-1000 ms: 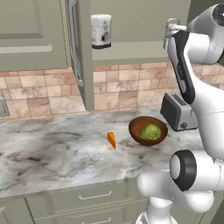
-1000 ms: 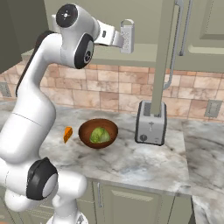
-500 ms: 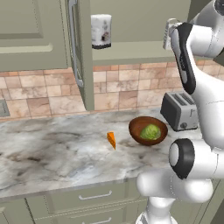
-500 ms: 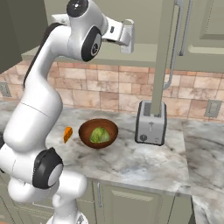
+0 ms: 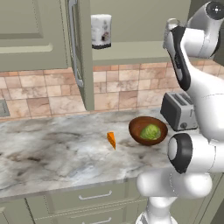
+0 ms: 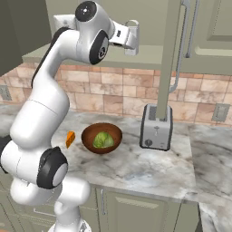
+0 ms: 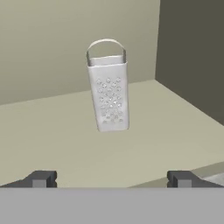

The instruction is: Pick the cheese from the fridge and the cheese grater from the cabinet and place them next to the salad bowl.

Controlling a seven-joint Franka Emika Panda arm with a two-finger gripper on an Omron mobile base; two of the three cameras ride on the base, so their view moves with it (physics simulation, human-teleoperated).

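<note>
gripper (image 7: 109,178) up at the open cabinet (image 5: 83,57) shelf, jaws spread wide w/ nothing btwn them. cheese grater (image 7: 108,93) stands upright ahead. cheese (image 5: 112,139) lies on counter (image 5: 52,153) near salad bowl (image 5: 148,130).

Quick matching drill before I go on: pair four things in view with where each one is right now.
Things:
1. cheese
2. cheese grater
3. lettuce
4. toaster

Places:
A. inside the salad bowl
B. standing on the cabinet shelf, ahead of the open gripper
C. on the counter under the open cabinet door
D. lying on the counter beside the bowl

Pairs: 1-D, 2-B, 3-A, 4-C
</note>
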